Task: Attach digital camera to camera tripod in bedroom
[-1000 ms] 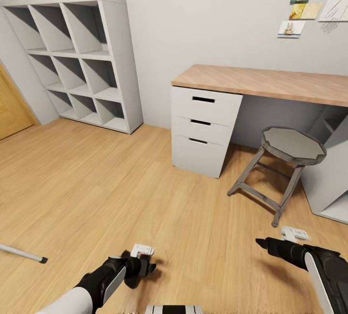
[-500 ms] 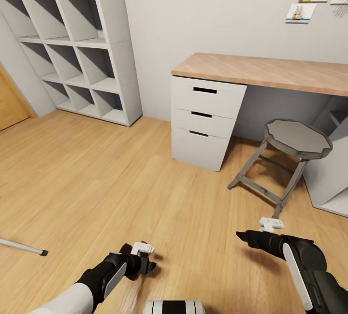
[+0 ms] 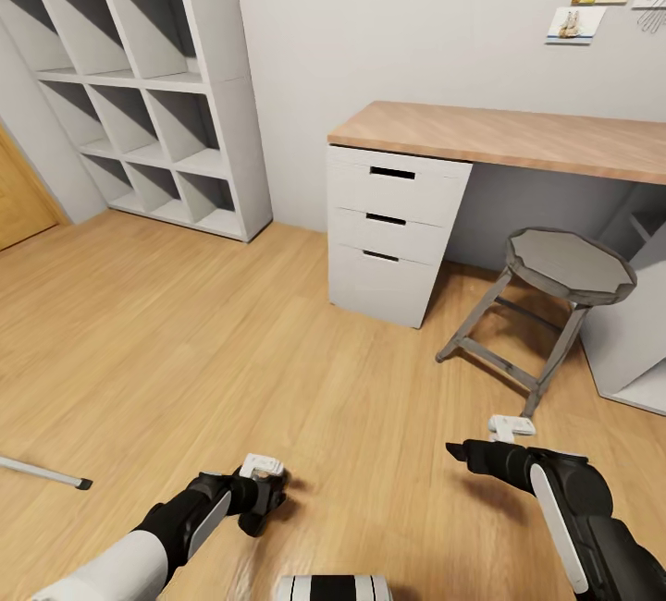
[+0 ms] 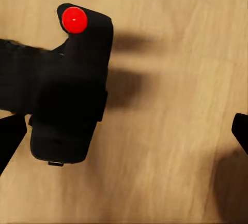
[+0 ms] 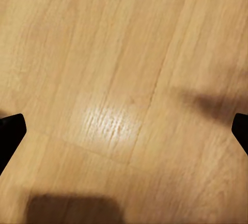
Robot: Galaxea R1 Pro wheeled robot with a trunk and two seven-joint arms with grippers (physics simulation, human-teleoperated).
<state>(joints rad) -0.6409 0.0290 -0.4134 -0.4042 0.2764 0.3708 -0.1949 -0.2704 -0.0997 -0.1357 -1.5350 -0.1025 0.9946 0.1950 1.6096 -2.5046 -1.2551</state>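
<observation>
The digital camera, black with a red round button, appears in the left wrist view over the wood floor, casting a shadow beside it. My left gripper is open, its fingertips far apart; the camera sits between them, close to one fingertip. One silver leg of the camera tripod, ending in a black foot, reaches in at the lower left of the head view. My right gripper is open, hovering above bare floor.
A white drawer unit carries a wooden desk top ahead. A grey stool stands at its right. A white cube shelf lines the left wall beside a wooden door. Open floor lies between.
The head view tilted down between the two earlier frames. Since then my left gripper has shifted a little to the left and slightly forward; the right gripper has barely shifted.
</observation>
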